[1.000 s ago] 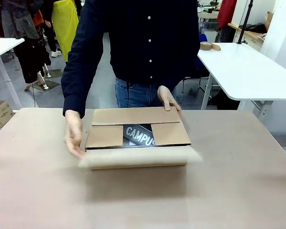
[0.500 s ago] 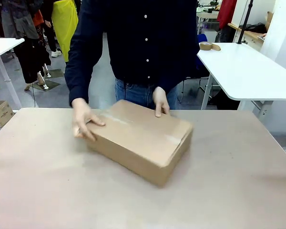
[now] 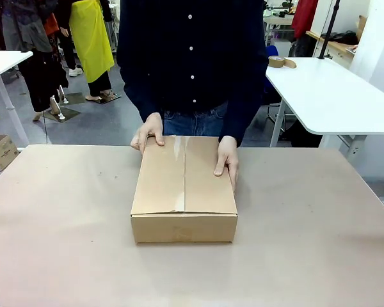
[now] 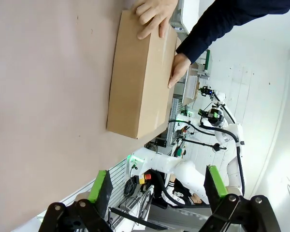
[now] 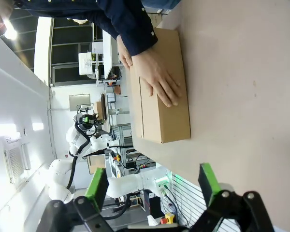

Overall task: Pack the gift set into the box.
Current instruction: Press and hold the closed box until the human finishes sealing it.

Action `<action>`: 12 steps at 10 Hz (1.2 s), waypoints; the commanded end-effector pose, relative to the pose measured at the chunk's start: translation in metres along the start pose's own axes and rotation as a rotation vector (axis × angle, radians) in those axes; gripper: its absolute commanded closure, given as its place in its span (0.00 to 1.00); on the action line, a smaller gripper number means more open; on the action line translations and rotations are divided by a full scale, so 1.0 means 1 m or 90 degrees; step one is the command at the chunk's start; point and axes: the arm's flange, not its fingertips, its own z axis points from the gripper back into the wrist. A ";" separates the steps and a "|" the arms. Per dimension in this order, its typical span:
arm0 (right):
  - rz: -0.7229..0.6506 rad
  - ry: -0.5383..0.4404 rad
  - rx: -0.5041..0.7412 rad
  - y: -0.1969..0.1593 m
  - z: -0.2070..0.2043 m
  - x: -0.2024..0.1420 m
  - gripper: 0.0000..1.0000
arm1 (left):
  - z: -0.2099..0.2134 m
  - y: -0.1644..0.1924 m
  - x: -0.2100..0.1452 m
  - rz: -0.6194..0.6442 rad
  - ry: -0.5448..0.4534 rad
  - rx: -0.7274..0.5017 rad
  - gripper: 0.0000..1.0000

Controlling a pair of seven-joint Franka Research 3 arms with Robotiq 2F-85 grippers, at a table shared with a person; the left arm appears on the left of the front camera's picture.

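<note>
While hands [image 3: 226,160] hold the box [image 3: 184,188] | left tool [image 4: 158,176] splayed, empty | right tool [image 5: 152,181] splayed, empty

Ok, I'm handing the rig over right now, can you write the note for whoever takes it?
Left gripper: open, empty, up off the table, away from the box.
Right gripper: open, empty, also clear of it.
The box sits mid-table with all flaps folded shut, contents hidden.
Person: one hand at its far corner, other hand holding its side edge.
Done: flaps closed.
Left: possibly sealing the seam; I cannot tell whether it is taped.
</note>
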 end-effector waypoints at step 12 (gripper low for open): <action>0.435 0.266 -0.004 0.090 -0.209 -0.010 0.00 | -0.187 -0.088 0.003 -0.467 0.182 -0.019 0.00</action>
